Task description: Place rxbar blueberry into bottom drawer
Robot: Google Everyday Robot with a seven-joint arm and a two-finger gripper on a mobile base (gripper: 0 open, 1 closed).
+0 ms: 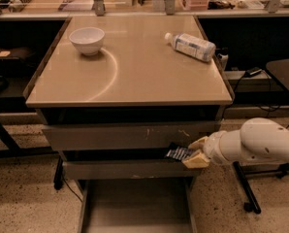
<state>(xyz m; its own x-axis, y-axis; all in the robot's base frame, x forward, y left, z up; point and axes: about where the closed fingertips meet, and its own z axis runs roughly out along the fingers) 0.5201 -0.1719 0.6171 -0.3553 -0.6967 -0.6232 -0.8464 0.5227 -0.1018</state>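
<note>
My gripper [195, 152] comes in from the right on a white arm and is shut on the rxbar blueberry [179, 153], a small dark bar with pale lettering. It holds the bar in front of the two grey drawer fronts [130, 137], at the cabinet's right side. The bottom drawer [135, 208] stands pulled out below, its flat grey floor showing. The bar is above the drawer's back right part and does not touch it.
On the tan table top [130, 76] stand a white bowl [87, 40] at the back left and a clear plastic bottle [190, 46] lying at the back right. A chair base [248, 198] stands on the speckled floor to the right.
</note>
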